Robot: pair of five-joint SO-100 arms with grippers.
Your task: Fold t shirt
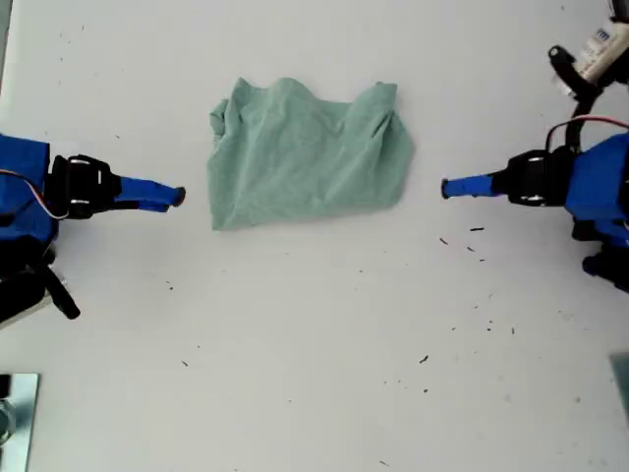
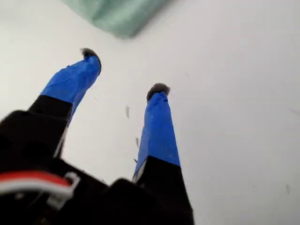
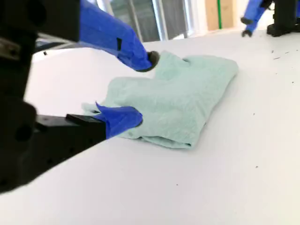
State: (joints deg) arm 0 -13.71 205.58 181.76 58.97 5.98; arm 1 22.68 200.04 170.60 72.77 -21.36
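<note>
A pale green t shirt (image 1: 307, 155) lies bunched in a rough, already folded bundle near the middle of the white worktop (image 1: 314, 374), with a blue arm lying low at either side of it. My first pincer (image 2: 124, 70), spread and empty with the shirt's edge just ahead of it, and my second pincer (image 3: 140, 86), also spread with its tips near the cloth, both stand clear of the fabric. That placing suggests they flank the bundle so each can take a side, or have let go after a fold.
</note>
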